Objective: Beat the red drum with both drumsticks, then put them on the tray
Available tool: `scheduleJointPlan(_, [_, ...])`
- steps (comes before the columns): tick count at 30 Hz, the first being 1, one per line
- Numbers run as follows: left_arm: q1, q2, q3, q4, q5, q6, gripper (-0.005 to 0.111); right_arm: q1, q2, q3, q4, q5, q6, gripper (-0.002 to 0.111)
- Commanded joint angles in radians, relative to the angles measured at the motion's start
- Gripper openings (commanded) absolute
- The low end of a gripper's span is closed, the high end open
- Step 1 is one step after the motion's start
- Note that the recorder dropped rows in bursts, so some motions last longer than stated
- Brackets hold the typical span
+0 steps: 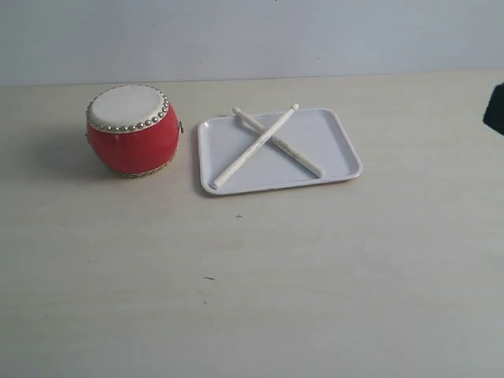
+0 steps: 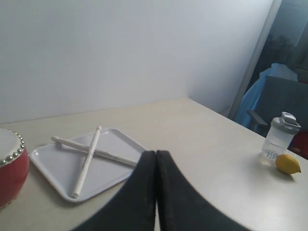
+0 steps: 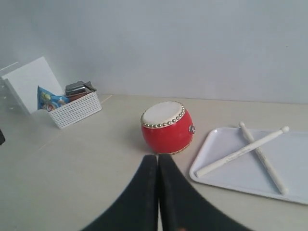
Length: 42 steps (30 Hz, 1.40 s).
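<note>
Your left pincer is pressed shut with nothing in it, and so is the right pincer. Both hang over the pale counter, well apart from the tray. On that tray you see the sticks lying crossed, and the drum stands upright just beside it. Past the drum sits a white basket. Past the tray stand a bottle and a lemon. A plain wall runs behind.

Glossy red drum, seemingly wooden drumsticks, smooth tray
</note>
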Motion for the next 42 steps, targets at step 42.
scheduleJointPlan(42, [-0.006,-0.051,0.230,-0.004,0.022,-0.012,0.000,0.000,-0.358,0.451,0.149,-0.057,-0.117,0.000])
